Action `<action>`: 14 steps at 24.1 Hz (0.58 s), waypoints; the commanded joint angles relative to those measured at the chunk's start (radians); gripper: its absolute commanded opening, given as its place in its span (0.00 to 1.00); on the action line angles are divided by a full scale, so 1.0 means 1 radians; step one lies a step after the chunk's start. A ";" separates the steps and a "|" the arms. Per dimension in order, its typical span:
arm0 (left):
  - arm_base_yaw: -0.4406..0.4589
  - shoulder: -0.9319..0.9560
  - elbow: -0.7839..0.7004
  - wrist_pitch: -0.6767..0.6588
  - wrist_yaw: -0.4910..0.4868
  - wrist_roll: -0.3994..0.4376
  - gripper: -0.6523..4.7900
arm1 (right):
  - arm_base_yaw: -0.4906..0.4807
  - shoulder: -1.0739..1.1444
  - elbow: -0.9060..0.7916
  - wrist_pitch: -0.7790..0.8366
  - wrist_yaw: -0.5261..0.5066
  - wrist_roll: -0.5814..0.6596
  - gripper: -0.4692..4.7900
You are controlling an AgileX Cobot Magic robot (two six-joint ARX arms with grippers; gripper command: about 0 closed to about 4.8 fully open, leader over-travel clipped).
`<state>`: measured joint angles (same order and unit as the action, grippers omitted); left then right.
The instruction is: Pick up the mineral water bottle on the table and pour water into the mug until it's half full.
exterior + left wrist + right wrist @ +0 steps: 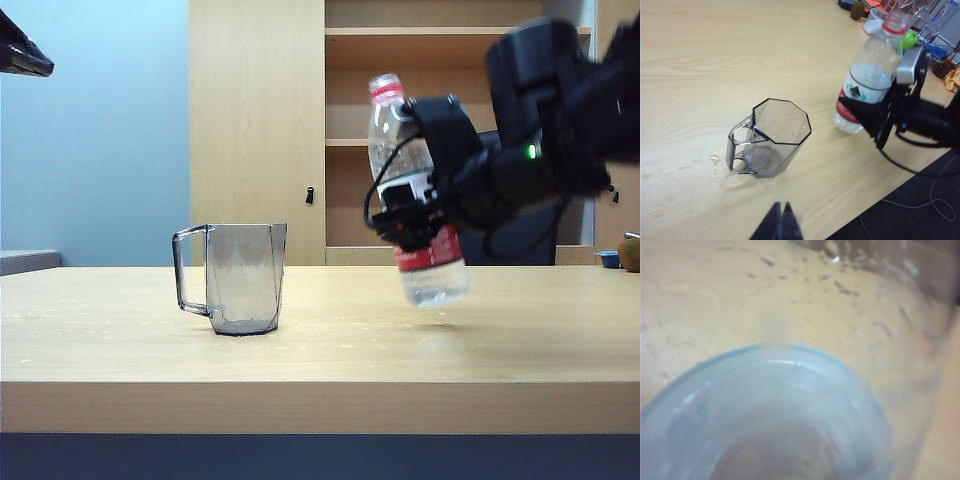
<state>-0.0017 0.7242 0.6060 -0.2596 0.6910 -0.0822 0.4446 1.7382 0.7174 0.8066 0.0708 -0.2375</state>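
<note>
Here, mineral water bottle [417,190] aloft, tilted, right of mug [243,277].
Right gripper [412,222] clamps its label; left gripper [781,222] fingers pinched together, holding nothing.

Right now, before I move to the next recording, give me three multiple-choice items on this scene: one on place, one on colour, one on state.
1. Where is the mineral water bottle?
A. Standing on the table
B. Lifted off the table, right of the mug
C. Inside the mug

2. What colour is the bottle's neck ring?
A. Red
B. Blue
C. Yellow

3. The right pincer is:
A. Open and away from everything
B. Clamped on the mug's handle
C. Shut on the bottle at its label

Key: B, a gap shows above the table, with the mug to its left; A, red shows below the mouth; C, the pincer clamps the label.
</note>
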 commanded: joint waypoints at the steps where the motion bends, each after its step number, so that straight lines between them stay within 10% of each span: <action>1: 0.000 -0.003 0.003 0.006 0.002 0.003 0.12 | 0.014 -0.076 0.076 -0.220 0.018 -0.151 0.60; 7: 0.000 -0.003 0.003 0.006 0.002 0.003 0.12 | 0.060 -0.101 0.295 -0.651 0.168 -0.370 0.60; 14: 0.001 -0.003 0.003 0.007 0.002 0.003 0.12 | 0.120 -0.097 0.393 -0.776 0.320 -0.624 0.60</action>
<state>-0.0017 0.7242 0.6060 -0.2600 0.6910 -0.0826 0.5583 1.6493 1.0935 0.0410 0.3523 -0.7883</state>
